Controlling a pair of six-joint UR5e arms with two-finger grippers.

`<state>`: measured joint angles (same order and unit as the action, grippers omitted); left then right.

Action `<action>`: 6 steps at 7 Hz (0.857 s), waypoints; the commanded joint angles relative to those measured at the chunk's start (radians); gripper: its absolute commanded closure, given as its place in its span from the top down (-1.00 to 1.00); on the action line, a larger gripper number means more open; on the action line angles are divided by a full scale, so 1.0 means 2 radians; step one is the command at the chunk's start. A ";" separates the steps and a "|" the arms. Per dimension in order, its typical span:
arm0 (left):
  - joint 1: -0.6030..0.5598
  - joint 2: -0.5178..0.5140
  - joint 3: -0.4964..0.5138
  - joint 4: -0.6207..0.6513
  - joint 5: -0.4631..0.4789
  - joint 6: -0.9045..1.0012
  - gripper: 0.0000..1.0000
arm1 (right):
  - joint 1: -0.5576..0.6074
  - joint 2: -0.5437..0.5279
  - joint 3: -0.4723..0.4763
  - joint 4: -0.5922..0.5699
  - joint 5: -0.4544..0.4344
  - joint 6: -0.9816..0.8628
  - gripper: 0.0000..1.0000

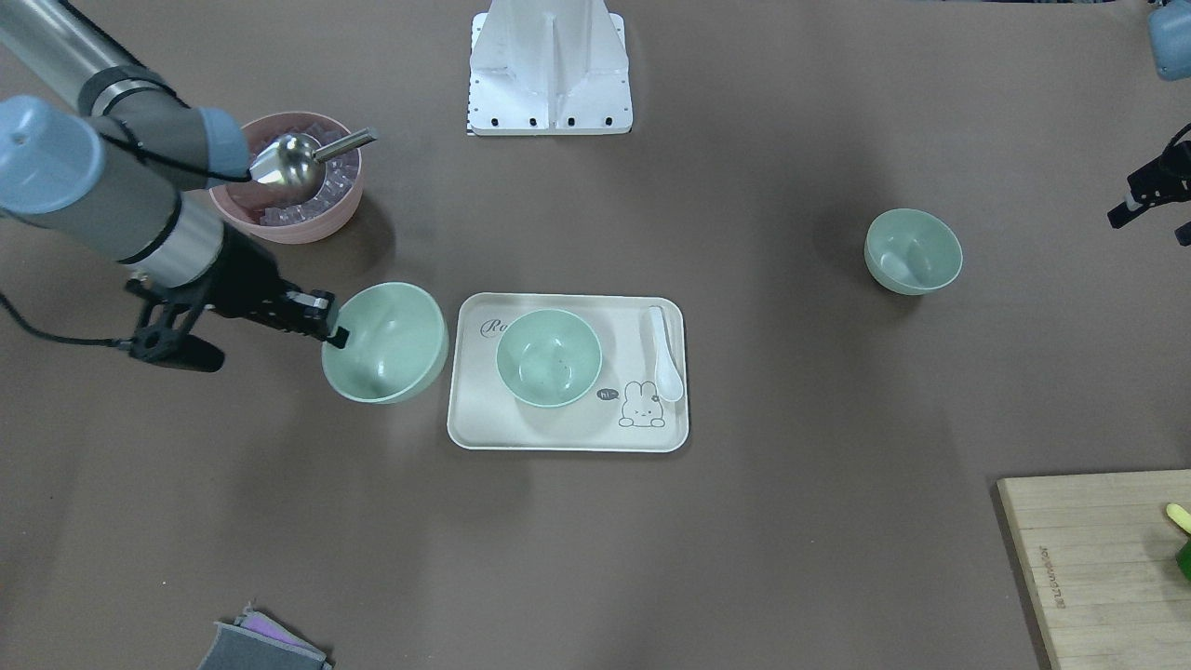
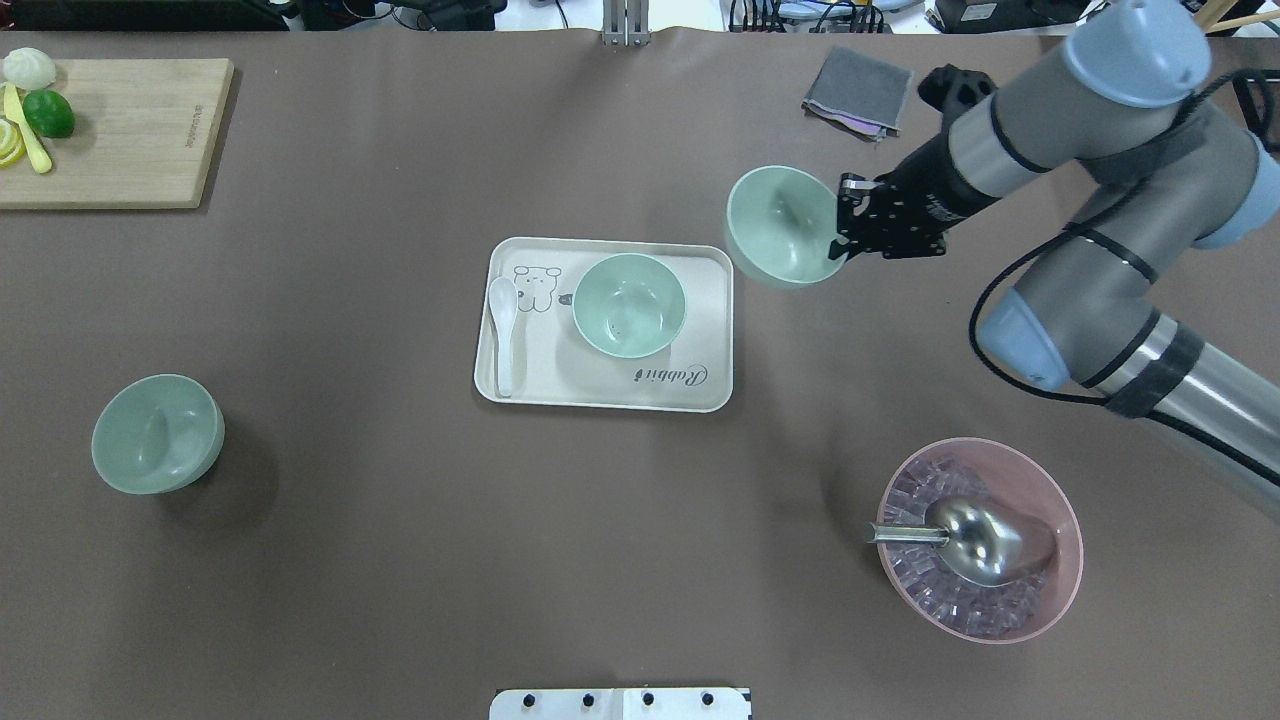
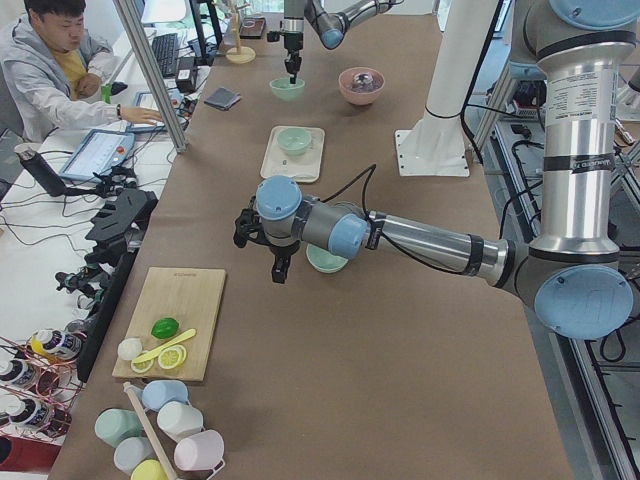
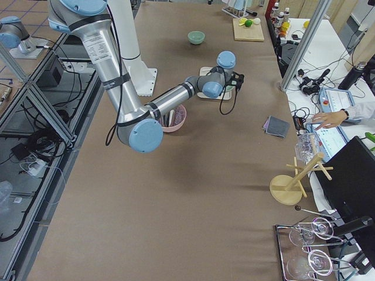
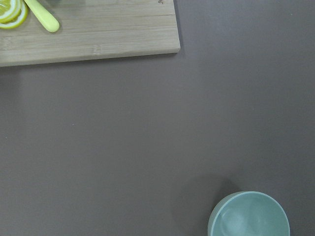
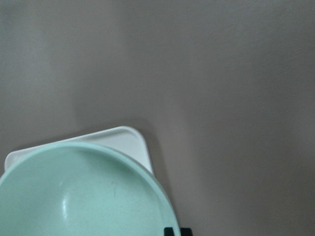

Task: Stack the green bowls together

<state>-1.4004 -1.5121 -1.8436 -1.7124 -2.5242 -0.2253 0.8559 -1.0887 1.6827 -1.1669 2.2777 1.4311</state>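
Three pale green bowls show. One bowl (image 1: 549, 357) (image 2: 630, 305) stands on the cream tray (image 1: 568, 430) (image 2: 560, 375). My right gripper (image 1: 335, 326) (image 2: 843, 225) is shut on the rim of a second bowl (image 1: 384, 342) (image 2: 785, 227) (image 6: 83, 191), held tilted above the table beside the tray's edge. The third bowl (image 1: 913, 251) (image 2: 157, 434) (image 5: 248, 215) stands alone on the table on my left side. My left gripper (image 1: 1140, 200) (image 3: 280, 265) hangs above the table near that bowl; it is open.
A pink bowl (image 1: 288, 181) (image 2: 980, 540) with ice and a metal scoop stands behind my right arm. A white spoon (image 1: 665, 354) lies on the tray. A wooden board (image 2: 110, 130) with lime and lemon is at the far left. A grey cloth (image 2: 858, 90) lies far right.
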 commanded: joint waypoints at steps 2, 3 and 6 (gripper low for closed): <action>0.087 0.002 -0.005 -0.039 0.038 -0.077 0.95 | -0.093 0.065 0.050 -0.124 -0.108 0.039 -1.00; 0.115 0.033 -0.002 -0.084 0.068 -0.092 0.95 | -0.100 0.065 0.044 -0.124 -0.116 0.039 -1.00; 0.185 0.069 0.008 -0.159 0.079 -0.158 0.95 | -0.107 0.094 -0.016 -0.117 -0.142 0.034 -1.00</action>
<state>-1.1005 -1.3860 -1.8342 -1.9932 -2.3848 -0.4825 0.6442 -0.9284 1.7047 -1.4063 2.0041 1.5052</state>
